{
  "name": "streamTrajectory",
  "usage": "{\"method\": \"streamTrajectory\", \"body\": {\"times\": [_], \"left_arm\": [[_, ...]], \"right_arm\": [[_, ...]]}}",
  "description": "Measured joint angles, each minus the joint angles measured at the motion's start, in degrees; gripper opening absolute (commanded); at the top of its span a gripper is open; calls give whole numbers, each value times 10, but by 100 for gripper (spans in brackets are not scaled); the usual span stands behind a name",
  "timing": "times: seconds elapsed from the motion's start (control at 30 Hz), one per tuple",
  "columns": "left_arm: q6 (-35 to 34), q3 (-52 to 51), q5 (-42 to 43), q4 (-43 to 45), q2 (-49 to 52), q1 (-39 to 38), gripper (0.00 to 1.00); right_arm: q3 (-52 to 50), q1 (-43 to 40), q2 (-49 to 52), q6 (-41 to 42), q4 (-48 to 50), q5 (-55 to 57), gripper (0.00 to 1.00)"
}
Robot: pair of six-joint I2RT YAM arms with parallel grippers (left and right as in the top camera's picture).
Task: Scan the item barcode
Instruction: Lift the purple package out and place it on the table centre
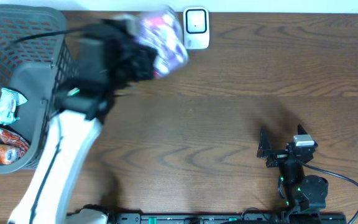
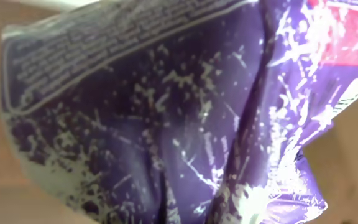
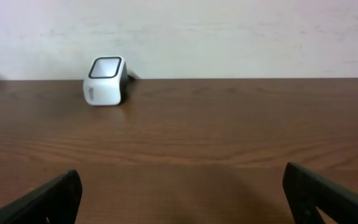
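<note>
The item, a purple and pink snack bag (image 1: 165,38), hangs above the table at the back, motion-blurred, just left of the white barcode scanner (image 1: 196,28). My left gripper (image 1: 135,59) is shut on the bag's near edge. In the left wrist view the bag (image 2: 166,112) fills the frame and hides the fingers; small print shows on it, and part of a barcode is visible at the right edge. My right gripper (image 1: 281,142) rests low at the front right, open and holding nothing. In the right wrist view its gripper (image 3: 182,196) faces the scanner (image 3: 106,81) across bare wood.
A grey mesh basket (image 1: 17,25) stands at the far left, holding a silver-blue packet (image 1: 6,106) and an orange packet (image 1: 5,150). The left arm's white link (image 1: 61,162) crosses the table's front left. A pale wall runs behind the scanner.
</note>
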Motion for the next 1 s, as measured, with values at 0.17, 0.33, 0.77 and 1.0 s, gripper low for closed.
{"method": "streamTrajectory", "body": {"times": [0.17,0.33,0.77,1.0], "left_arm": [[18,0,0,-17,158,-87,17],[26,0,1,25,269,-130,81],[28,9,3,20,42,36,98],[46,26,1,-4,-194,365,98]], "right_arm": [[0,0,0,0,0,0,99],[0,0,0,0,0,0,99],[0,0,0,0,0,0,99],[0,0,0,0,0,0,99]]}}
